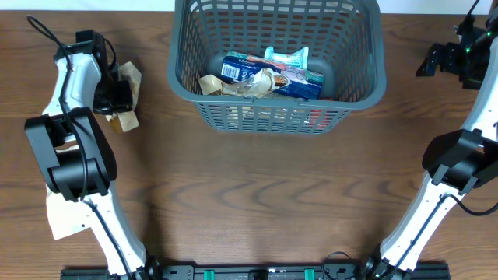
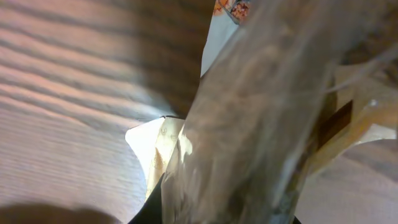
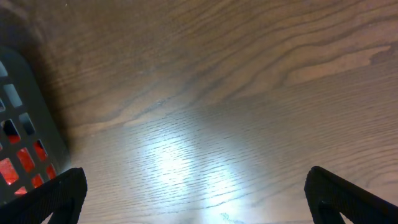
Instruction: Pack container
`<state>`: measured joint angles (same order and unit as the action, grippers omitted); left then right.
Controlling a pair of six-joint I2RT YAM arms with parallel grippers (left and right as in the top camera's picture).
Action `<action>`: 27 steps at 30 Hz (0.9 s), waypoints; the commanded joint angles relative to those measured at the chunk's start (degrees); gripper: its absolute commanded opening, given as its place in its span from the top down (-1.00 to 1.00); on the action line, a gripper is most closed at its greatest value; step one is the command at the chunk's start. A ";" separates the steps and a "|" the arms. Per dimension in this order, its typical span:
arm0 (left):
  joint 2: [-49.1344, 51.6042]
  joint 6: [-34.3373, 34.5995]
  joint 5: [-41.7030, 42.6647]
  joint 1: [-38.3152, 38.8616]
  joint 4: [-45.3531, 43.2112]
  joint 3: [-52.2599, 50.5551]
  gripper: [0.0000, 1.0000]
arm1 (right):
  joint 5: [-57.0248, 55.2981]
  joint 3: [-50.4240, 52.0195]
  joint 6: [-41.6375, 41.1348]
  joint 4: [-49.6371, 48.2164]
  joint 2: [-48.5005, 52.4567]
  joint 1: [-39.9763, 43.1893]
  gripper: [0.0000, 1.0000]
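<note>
A brown wood-grain table (image 1: 249, 202) fills every view, with lamp glare on its bare boards.

The left claw (image 1: 117, 97) is closed. In its wrist view a clear packet (image 2: 261, 124) fills the picture and runs down to where the fingers sit, so it looks pinched between them, though the fingers themselves are hard to make out. The packet's pale ends show on either side. The right claw (image 1: 437, 61) stands wide open with nothing in it, over bare wood.

The basket (image 1: 264, 115) sits well off to the right of the left claw, and just to the left of the right claw, whose wrist view catches one corner of it.

Judging by its build, the basket is stiff and fairly light. Its thick rim would be the place to grip it, since the slotted walls offer only thin bars. It probably needs no moving and would stay put while things drop in. The clear packet looks soft, crinkly and slippery, so a pinch on a flat edge or seam would hold better than one across its loose middle.

The basket is dark grey plastic, rectangular with rounded corners, lattice sides and a solid floor. A heap of packets (image 1: 264, 78) lies inside, blue, white and brown. Something red (image 3: 22, 158) shows through the lower slots.
</note>
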<state>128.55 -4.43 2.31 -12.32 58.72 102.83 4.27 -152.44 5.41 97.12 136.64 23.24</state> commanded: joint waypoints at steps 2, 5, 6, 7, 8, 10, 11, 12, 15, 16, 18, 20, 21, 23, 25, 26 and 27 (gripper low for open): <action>-3.19 0.28 4.37 0.17 1.90 -1.33 0.89 | 0.46 -0.31 -0.63 0.17 -0.87 0.02 -0.98; -8.87 0.26 5.25 0.17 1.66 -1.33 0.89 | 0.48 -0.31 -0.66 0.20 -0.87 0.02 -0.99; -11.06 0.26 5.25 0.17 1.51 -1.33 0.89 | 0.48 -0.31 -0.66 0.17 -0.87 0.02 -0.99; -13.84 0.24 5.25 0.17 1.22 -1.31 0.88 | 0.48 -0.31 -0.66 0.17 -0.87 0.02 -0.98; -16.31 0.22 5.25 0.17 0.92 -1.31 0.89 | 0.48 -0.31 -0.66 0.17 -0.87 0.02 -0.99; -21.38 0.20 5.25 0.17 0.00 -1.31 0.89 | 0.48 -0.31 -0.63 0.17 -0.87 0.02 -0.99; -24.33 0.22 5.25 0.17 -0.59 -1.31 0.89 | 0.48 -0.31 -0.63 0.17 -0.87 0.02 -0.98; -27.19 0.24 5.25 0.20 -1.22 -1.31 0.89 | 0.48 -0.31 -0.63 0.17 -0.87 0.02 -0.99; -34.69 0.22 5.25 0.72 -3.17 -1.31 0.89 | 0.48 -0.31 -0.66 0.17 -0.87 0.02 -0.99; -37.33 0.22 5.25 1.20 -3.96 -1.31 0.89 | 0.48 -0.31 -0.66 0.17 -0.87 0.00 -0.99; -41.53 -0.24 5.27 2.64 -5.51 -1.31 0.89 | 0.48 -0.31 -0.66 0.17 -0.87 -0.02 -0.98; -45.18 -1.92 5.49 5.09 -7.02 -1.31 0.89 | 0.48 -0.31 -0.66 0.17 -0.87 -0.04 -0.99; -46.49 -3.04 6.05 6.47 -7.78 -1.31 0.89 | 0.48 -0.31 -0.66 0.17 -0.87 -0.04 -0.98; -48.74 -6.01 7.08 10.56 -9.94 -1.31 0.88 | 0.48 -0.31 -0.66 0.17 -0.87 -0.02 -0.99; -49.99 -12.79 9.92 15.15 -11.54 -1.31 0.89 | 0.48 -0.31 -0.63 0.17 -0.87 -0.02 -0.99; -50.23 -16.52 11.17 17.51 -12.22 -1.33 0.89 | 0.48 -0.31 -0.66 0.17 -0.87 -0.02 -0.99; -50.34 -20.13 11.89 19.80 -12.85 -1.31 0.89 | 0.48 -0.31 -0.63 0.17 -0.87 -0.02 -0.99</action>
<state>78.30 -12.40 9.78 2.13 46.94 101.08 4.29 -152.46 5.41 97.12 136.64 23.24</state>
